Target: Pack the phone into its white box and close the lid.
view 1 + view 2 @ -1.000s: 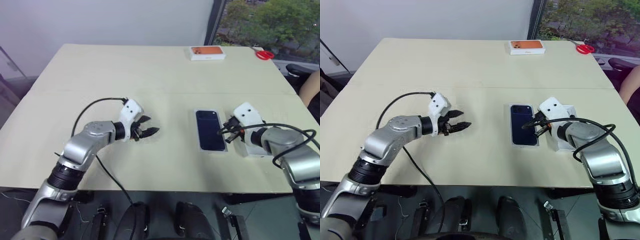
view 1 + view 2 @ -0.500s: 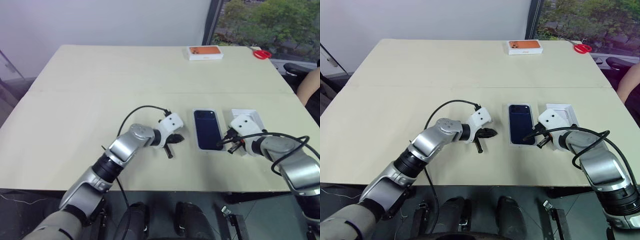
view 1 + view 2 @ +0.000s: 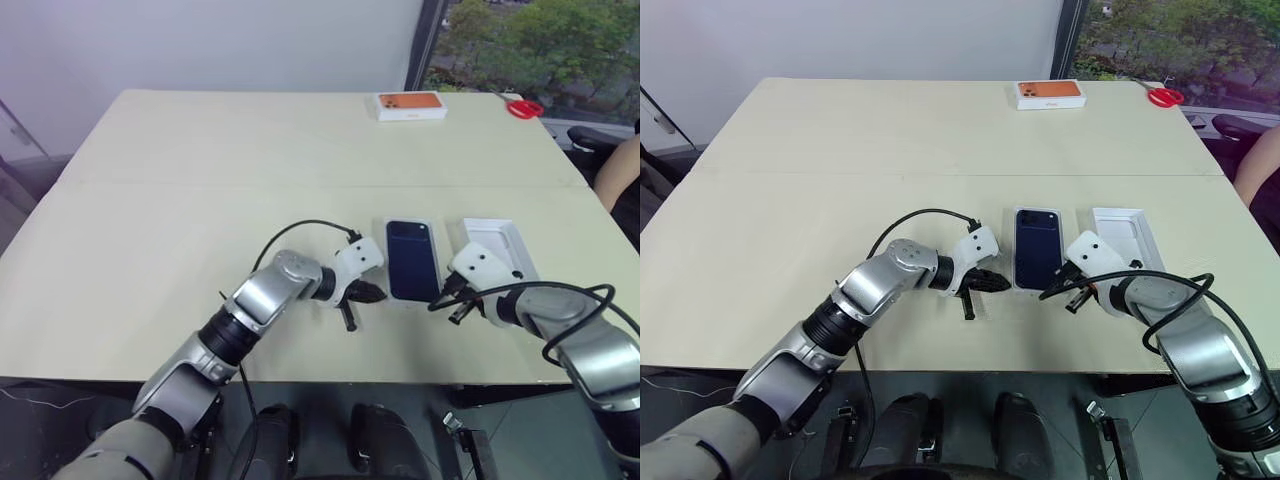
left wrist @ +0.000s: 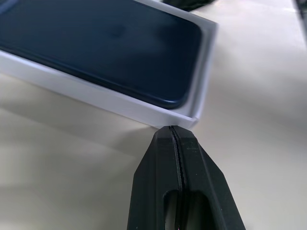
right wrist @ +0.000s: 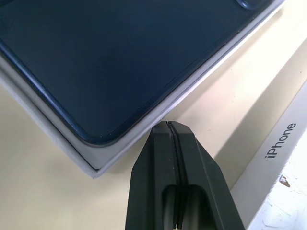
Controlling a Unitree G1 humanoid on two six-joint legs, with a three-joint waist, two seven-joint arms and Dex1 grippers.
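The dark blue phone (image 3: 413,258) lies flat inside the white box (image 4: 120,103), whose rim frames it near the table's front edge. Just to its right the lid (image 3: 497,246) rests with its plain white inside up; "iPhone" is printed on its side wall (image 5: 279,140). My left gripper (image 3: 370,293) is shut and empty, with its tip at the box's near left corner. My right gripper (image 3: 1048,293) is also shut and empty, and its tip sits beside the box's near right corner, between box and lid.
An orange-topped box (image 3: 411,104) and red scissors (image 3: 525,108) lie at the far right of the beige table (image 3: 200,180). A person's arm (image 3: 620,170) shows at the right edge. The table's front edge runs on my side of both grippers.
My left arm swung right across the table to the box's near left corner and its gripper shut. My right gripper drew back off the lid to the box's near right corner.
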